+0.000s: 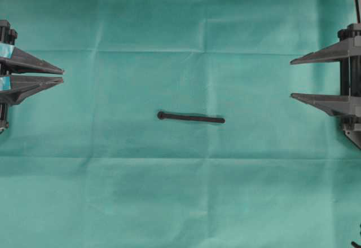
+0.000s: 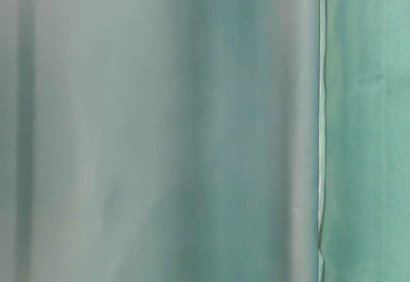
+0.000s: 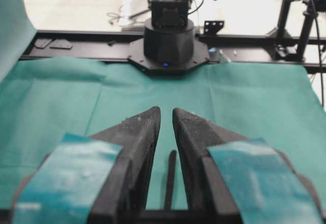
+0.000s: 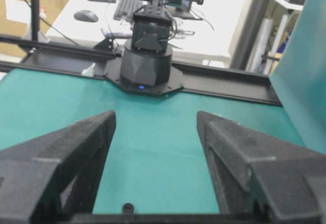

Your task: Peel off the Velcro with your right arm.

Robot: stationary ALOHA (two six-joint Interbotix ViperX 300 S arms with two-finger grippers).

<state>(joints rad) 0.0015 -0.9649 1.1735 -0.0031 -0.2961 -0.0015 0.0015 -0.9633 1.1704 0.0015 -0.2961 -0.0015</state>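
Note:
The Velcro (image 1: 190,117), a thin black strip with a thicker rounded left end, lies flat mid-table on the teal cloth. My left gripper (image 1: 62,76), with teal tape on its fingers, hovers at the far left, well away from the strip. Its tips stand a narrow gap apart with nothing between them. In the left wrist view the Velcro (image 3: 170,178) shows on the cloth below and between the fingers of the left gripper (image 3: 165,111). My right gripper (image 1: 291,79) is at the far right, open wide and empty. The right wrist view shows the Velcro's dark end on the cloth below, between the right gripper's fingers.
Creased teal cloth (image 1: 180,197) covers the whole table. Each wrist view shows the opposite arm's black base (image 3: 169,40) (image 4: 147,56) on a black rail at the table's edge. A hanging teal drape (image 2: 160,128) fills the table-level view and hides the scene.

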